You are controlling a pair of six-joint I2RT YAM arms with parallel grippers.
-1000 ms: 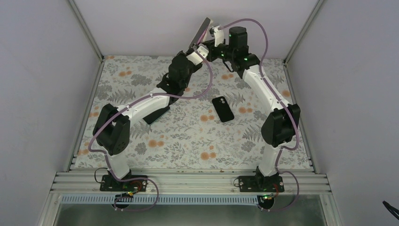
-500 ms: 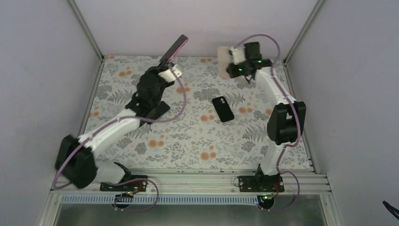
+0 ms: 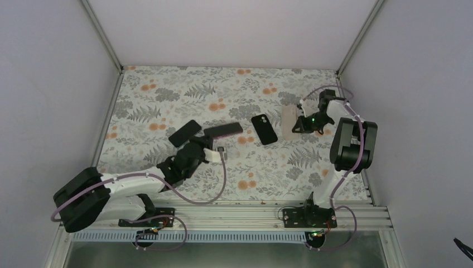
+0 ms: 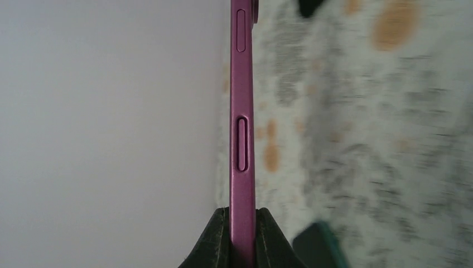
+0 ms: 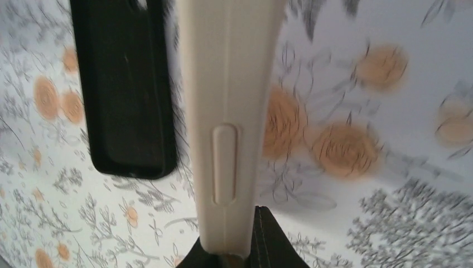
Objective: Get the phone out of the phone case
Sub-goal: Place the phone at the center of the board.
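My left gripper (image 3: 209, 140) is shut on a purple phone (image 3: 223, 129) and holds it low over the mat, left of centre. In the left wrist view the phone (image 4: 243, 139) stands edge-on, clamped between my fingers (image 4: 242, 218), its side buttons showing. My right gripper (image 3: 299, 124) is shut on a cream phone case (image 3: 288, 121) and holds it low at the right side of the mat. In the right wrist view the cream case (image 5: 228, 100) rises edge-on from my gripper (image 5: 230, 237). The phone and the cream case are well apart.
A black phone case (image 3: 264, 129) lies flat at the mat's centre, just left of the cream case; it also shows in the right wrist view (image 5: 124, 84). A black-faced phone with a teal edge lies by the left gripper. The mat (image 3: 251, 167) is floral; walls enclose three sides.
Both arms have come down from high at the back. The left swung toward the front and down with the phone. The right lowered the cream case to the right of the black case.
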